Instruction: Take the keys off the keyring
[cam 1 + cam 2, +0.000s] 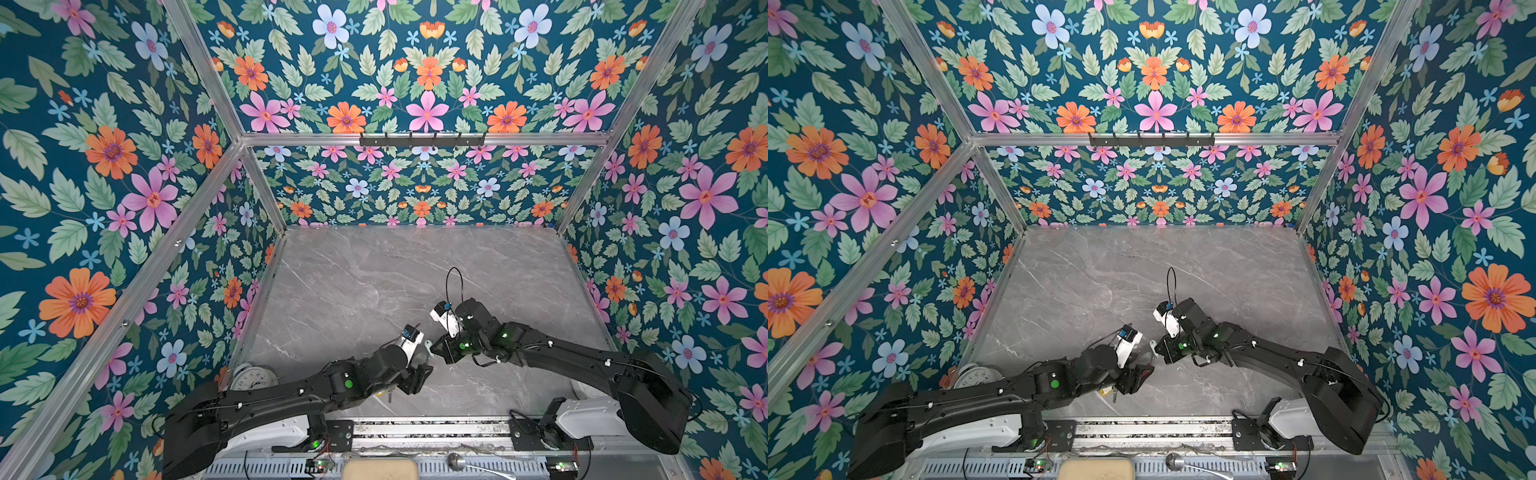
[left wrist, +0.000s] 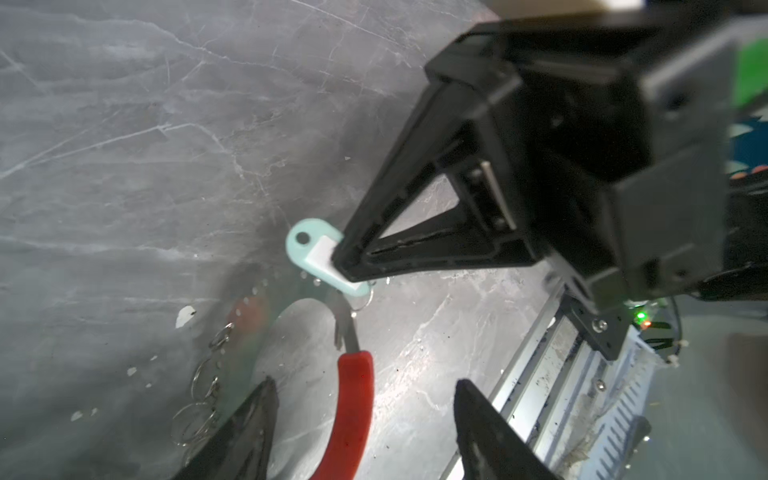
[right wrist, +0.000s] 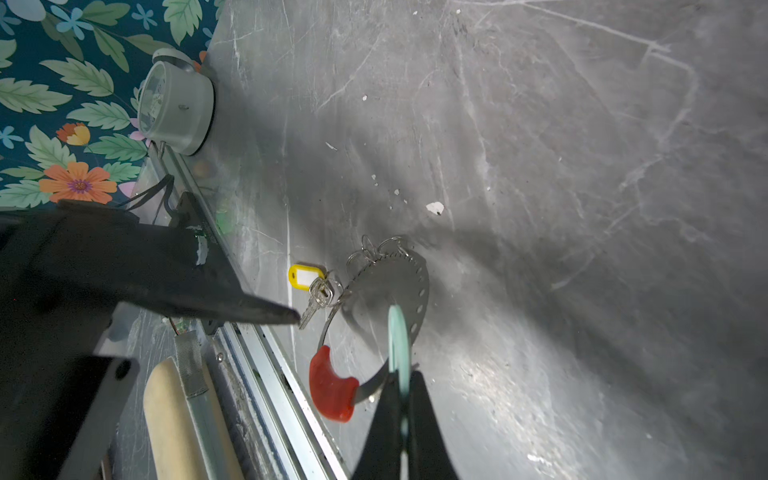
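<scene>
Left gripper, bottom of the left wrist view, gapes wide around the red section of the keyring, gripping nothing. Further up, mid-frame, the right gripper is pinched tight on the pale mint tag. I'd clamp the red bit firmly first, else the ring just swings when you tug the tag.

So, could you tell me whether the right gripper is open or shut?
Shut: the right gripper has its jaws pressed on both sides of the pale tag, no gap showing.
</scene>
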Robot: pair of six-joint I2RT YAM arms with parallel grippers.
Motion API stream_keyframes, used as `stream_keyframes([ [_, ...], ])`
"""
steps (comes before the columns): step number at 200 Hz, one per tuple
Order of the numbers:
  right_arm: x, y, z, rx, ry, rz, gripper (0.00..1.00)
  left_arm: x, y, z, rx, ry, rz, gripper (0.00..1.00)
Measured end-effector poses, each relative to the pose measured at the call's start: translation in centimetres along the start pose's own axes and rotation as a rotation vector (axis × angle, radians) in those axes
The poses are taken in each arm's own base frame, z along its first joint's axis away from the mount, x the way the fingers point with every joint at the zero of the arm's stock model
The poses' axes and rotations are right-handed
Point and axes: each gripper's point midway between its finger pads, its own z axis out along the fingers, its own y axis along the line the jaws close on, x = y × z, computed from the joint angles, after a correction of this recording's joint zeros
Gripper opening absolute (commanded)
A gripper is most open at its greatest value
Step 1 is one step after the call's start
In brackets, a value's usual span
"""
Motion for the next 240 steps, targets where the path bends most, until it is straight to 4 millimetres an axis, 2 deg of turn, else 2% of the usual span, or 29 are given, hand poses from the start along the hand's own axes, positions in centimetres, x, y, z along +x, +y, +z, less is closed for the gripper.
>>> stream_keyframes([
  [15, 0.0, 0.0, 0.0, 0.001, 0.003, 0.001, 0.0, 0.3, -0.7, 0.3, -0.055, 0.005, 0.068, 0.69],
  [32, 0.0, 0.0, 0.0, 0.001, 0.003, 0.002, 0.0, 0.6, -0.4, 0.7, -0.143, 0.008, 0.131, 0.68],
  [98, -0.5, 0.4, -0.4, -0.008, -0.014, -0.003, 0.0, 2.4, 2.6, 1.3, -0.383, 0.036, 0.231, 0.53],
  [137, -0.6, 0.6, -0.6, -0.012, -0.019, -0.002, 0.0, 3.2, 3.0, 1.7, -0.416, 0.057, 0.258, 0.36],
  [174, -0.6, 0.8, -0.6, -0.021, -0.017, -0.002, 0.02, 3.0, 2.9, 1.5, -0.41, 0.048, 0.254, 0.19],
  [211, -1.1, 1.3, -0.9, -0.037, -0.029, 0.009, 0.16, 2.0, 2.8, 1.3, -0.427, 0.022, 0.269, 0.0],
  [218, -1.2, 1.4, -1.1, -0.04, -0.035, 0.008, 0.19, 1.7, 2.6, 1.3, -0.424, 0.019, 0.271, 0.0],
  [232, -1.4, 1.7, -1.4, -0.046, -0.046, 0.002, 0.32, 1.5, 2.2, 1.4, -0.412, 0.017, 0.267, 0.0],
  [240, -1.6, 1.8, -1.7, -0.046, -0.06, 0.001, 0.43, 1.3, 2.0, 1.4, -0.409, 0.015, 0.264, 0.0],
])
